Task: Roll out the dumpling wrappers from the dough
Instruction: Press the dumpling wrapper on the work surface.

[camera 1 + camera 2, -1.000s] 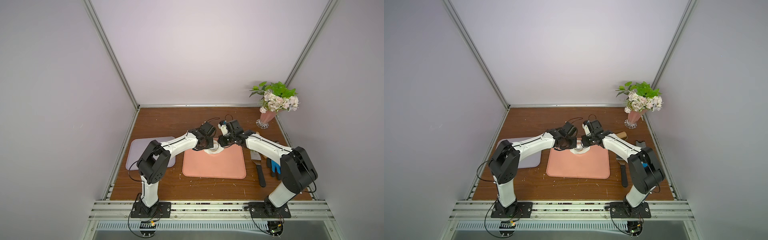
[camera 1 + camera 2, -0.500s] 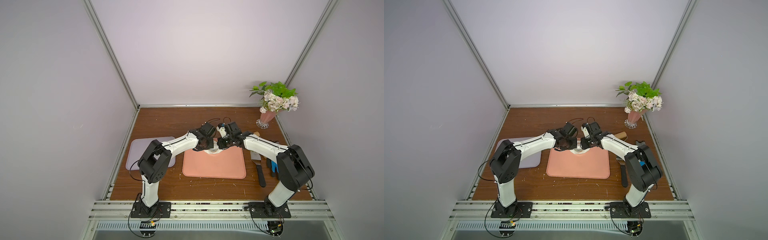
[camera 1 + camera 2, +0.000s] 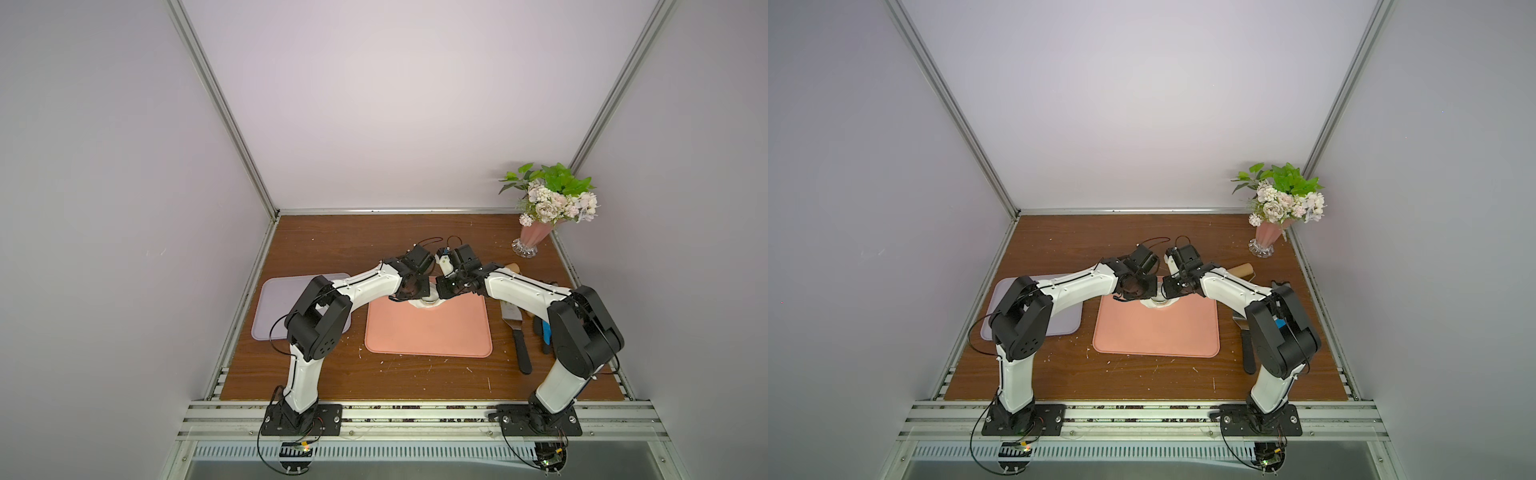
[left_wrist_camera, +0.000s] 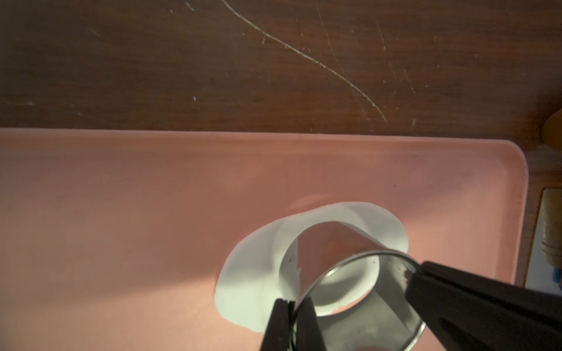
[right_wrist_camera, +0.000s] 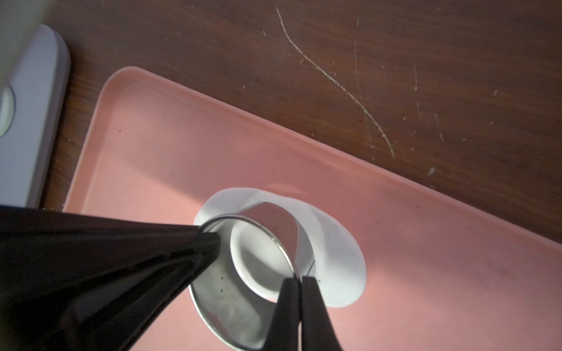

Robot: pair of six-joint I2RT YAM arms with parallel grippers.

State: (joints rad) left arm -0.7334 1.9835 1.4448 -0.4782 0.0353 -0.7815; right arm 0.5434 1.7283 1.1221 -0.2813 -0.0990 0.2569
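no text, label, brand, number or sign can be read in any view. nothing legible is made out on the steel ring cutter [image 4: 386, 316] or on the pink mat [image 3: 428, 336].

Left arm [image 3: 370, 286] and right arm [image 3: 519, 291] stretched inward, wrists nearly meeting, angled downward, both jaws pinched tight.
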